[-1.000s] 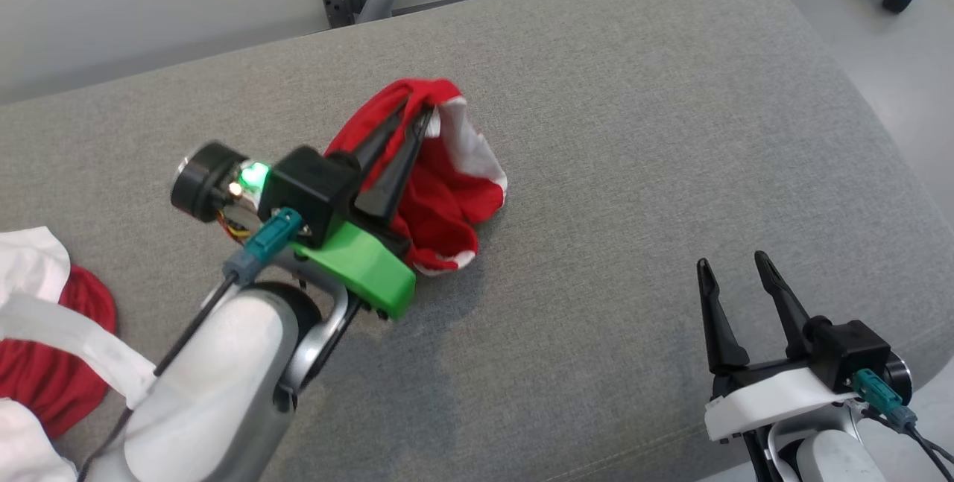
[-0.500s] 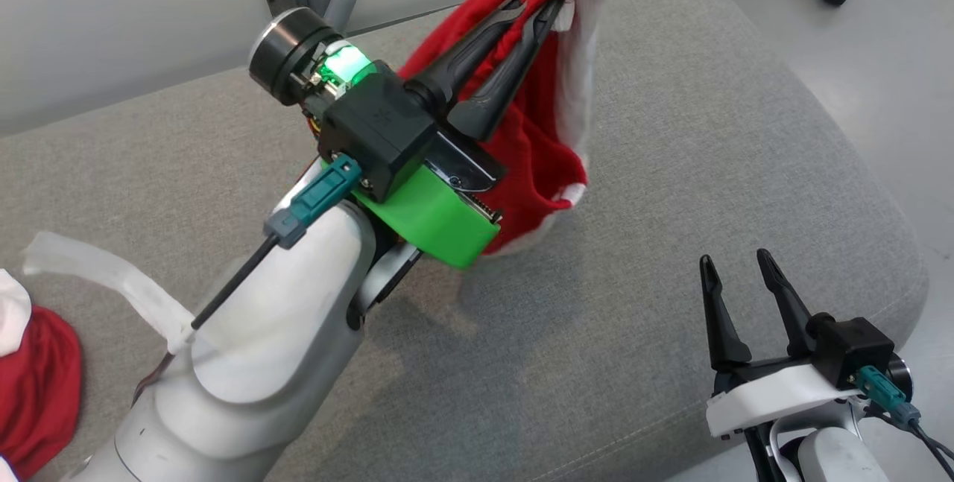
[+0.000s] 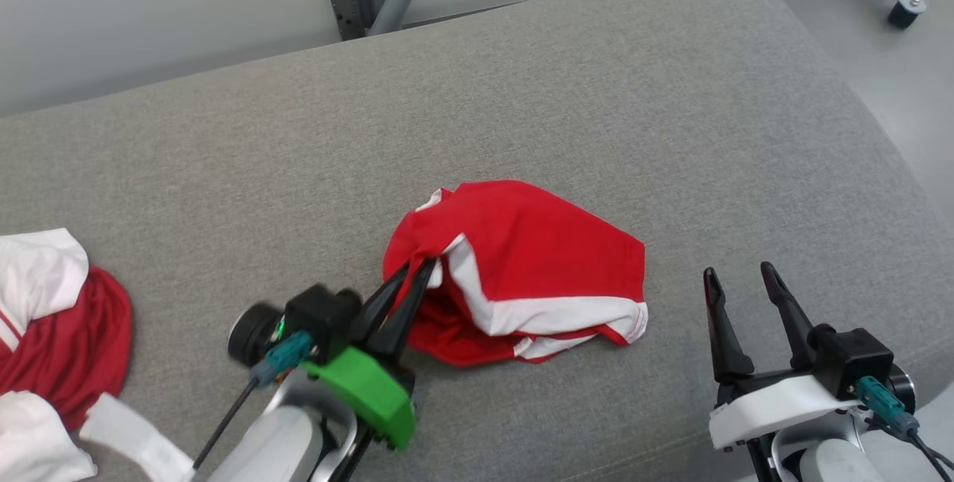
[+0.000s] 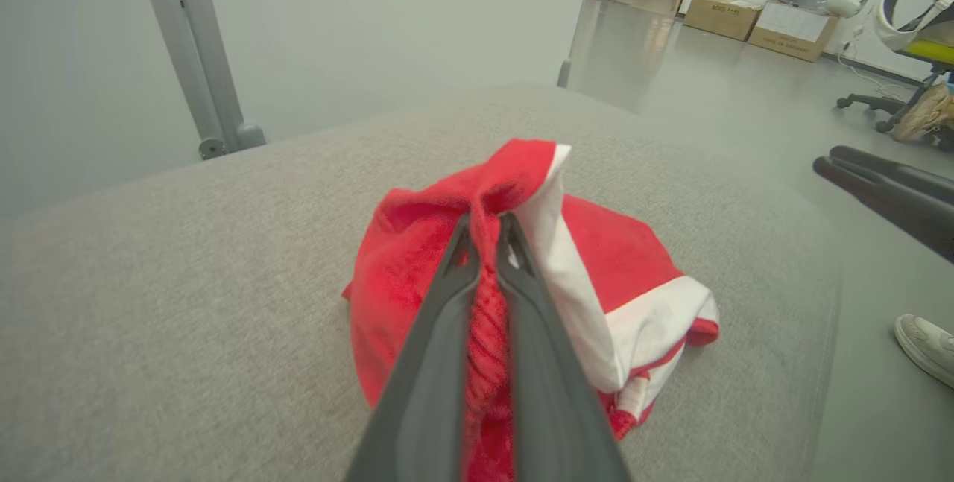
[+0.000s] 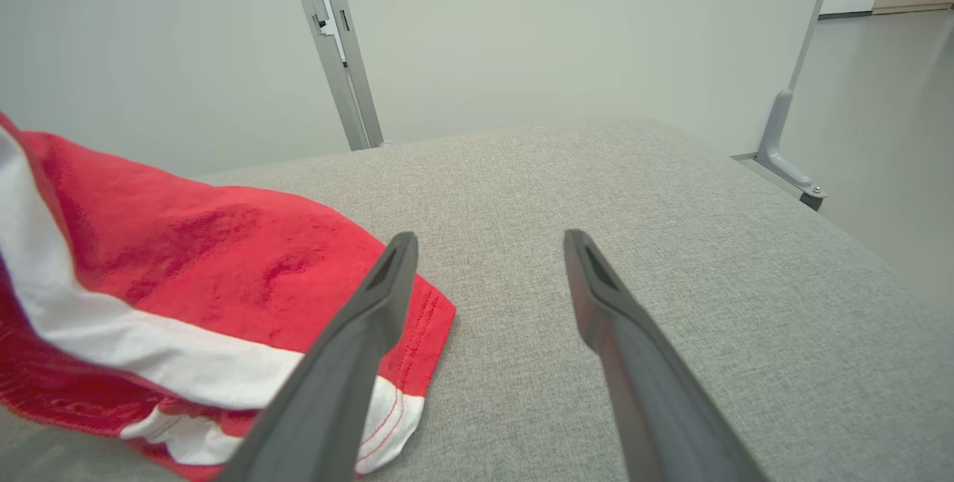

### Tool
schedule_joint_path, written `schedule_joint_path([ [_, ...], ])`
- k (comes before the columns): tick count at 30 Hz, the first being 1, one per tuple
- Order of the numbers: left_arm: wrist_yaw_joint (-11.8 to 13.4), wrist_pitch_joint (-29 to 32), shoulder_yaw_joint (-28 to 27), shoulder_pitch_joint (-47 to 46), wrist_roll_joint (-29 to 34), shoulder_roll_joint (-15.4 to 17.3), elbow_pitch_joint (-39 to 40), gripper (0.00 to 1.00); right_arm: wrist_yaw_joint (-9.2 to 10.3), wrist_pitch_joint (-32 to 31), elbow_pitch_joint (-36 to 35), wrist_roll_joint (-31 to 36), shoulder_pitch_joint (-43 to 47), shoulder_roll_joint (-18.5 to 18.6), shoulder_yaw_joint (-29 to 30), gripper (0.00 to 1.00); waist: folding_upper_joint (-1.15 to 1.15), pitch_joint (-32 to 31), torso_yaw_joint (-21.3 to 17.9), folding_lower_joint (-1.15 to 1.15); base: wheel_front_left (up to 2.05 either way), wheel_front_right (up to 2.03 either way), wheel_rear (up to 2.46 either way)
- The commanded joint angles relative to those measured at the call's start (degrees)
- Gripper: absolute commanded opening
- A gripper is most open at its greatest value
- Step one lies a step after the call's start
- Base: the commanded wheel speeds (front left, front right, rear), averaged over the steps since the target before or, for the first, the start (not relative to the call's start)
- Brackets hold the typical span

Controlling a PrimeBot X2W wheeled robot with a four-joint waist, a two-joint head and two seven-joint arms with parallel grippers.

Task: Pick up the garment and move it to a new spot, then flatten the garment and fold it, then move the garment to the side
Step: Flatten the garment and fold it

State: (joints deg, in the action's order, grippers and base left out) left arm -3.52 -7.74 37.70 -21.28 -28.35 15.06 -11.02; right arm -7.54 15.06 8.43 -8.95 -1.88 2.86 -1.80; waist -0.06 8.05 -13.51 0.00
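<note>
Now, left hand [image 3: 419, 266] pinching garment [image 3: 544, 243] at left edge, right hand [image 3: 738, 270] spread beside hem.

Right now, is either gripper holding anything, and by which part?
The left gripper is shut on the red and white garment, pinching a bunched red fold beside a white band. The right gripper is open, holding nothing.

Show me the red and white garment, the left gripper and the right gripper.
red and white garment [image 3: 544, 243], head view, on its red upper panel.
left gripper [image 3: 419, 266], head view, between its shut fingertips.
right gripper [image 3: 737, 270], head view, between its open fingertips.
</note>
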Motion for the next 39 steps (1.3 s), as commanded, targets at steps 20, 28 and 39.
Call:
schedule_joint_path([
  [20,1.5,-2.8,-2.2,14.8,-5.8,6.3,-7.4,1.00,0.10,0.2,0.4,3.3,0.9,0.1,-0.1,1.00,0.06,-0.4,11.2,0.00,0.00,0.00,0.00],
  [28,6.3,-5.2,-6.9,21.8,-7.9,9.0,-2.1,1.00,0.10,0.2,-2.7,5.0,1.9,0.1,3.6,1.00,0.06,-2.1,11.6,0.00,0.00,0.00,0.00],
  [39,13.4,-7.2,-14.0,31.8,-8.9,8.9,5.1,1.00,0.10,0.2,-5.2,5.7,4.2,1.3,7.0,1.00,0.06,-5.7,11.7,0.00,0.00,0.00,0.00],
])
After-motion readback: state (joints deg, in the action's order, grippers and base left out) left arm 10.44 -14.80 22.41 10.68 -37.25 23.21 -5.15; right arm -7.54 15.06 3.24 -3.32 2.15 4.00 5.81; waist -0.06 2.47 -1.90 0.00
